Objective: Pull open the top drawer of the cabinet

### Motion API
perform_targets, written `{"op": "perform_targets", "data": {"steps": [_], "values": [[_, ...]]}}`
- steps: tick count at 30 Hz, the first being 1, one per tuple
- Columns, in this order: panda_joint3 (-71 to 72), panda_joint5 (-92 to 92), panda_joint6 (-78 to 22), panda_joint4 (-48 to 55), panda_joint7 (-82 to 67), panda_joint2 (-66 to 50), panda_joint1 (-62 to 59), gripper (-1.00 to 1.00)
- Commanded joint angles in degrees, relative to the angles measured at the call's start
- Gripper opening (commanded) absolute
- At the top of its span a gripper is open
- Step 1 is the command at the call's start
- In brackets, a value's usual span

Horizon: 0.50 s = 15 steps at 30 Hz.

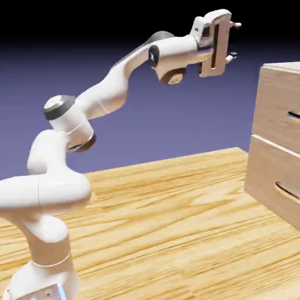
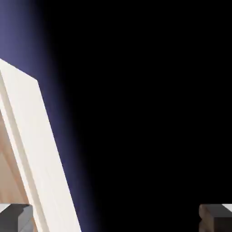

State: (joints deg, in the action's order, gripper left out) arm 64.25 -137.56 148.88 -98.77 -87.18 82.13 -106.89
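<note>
In the exterior view, light is strong: the smooth white robot arm [image 1: 105,94] has nearly burnt-out highlights, with grey shading beneath. The yellow wood-grain worktop [image 1: 176,205] is bright. The backdrop fades from violet into black. The hand view is mostly black, with a pale, overbright cabinet top [image 2: 36,136].

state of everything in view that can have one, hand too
top drawer: shut, its front flush with the cabinet
lower drawer: shut as well
cabinet: upright on the table, partly out of frame
hand: open, fingertips wide apart, holding nothing, raised above the drawers' handles
arm: reaching toward the cabinet, not touching it
</note>
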Motion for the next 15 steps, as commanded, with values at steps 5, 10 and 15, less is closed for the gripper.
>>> {"op": "perform_targets", "data": {"steps": [5, 10, 15], "values": [[5.82, -12.46, -2.28, 5.64, -11.74, 4.48, -9.75, 0.00], [11.64, -24.92, -4.55, 11.27, -23.49, 8.96, -19.49, 0.00], [12.96, -27.60, -3.39, 16.78, -25.57, 9.82, -24.23, 0.00]]}}
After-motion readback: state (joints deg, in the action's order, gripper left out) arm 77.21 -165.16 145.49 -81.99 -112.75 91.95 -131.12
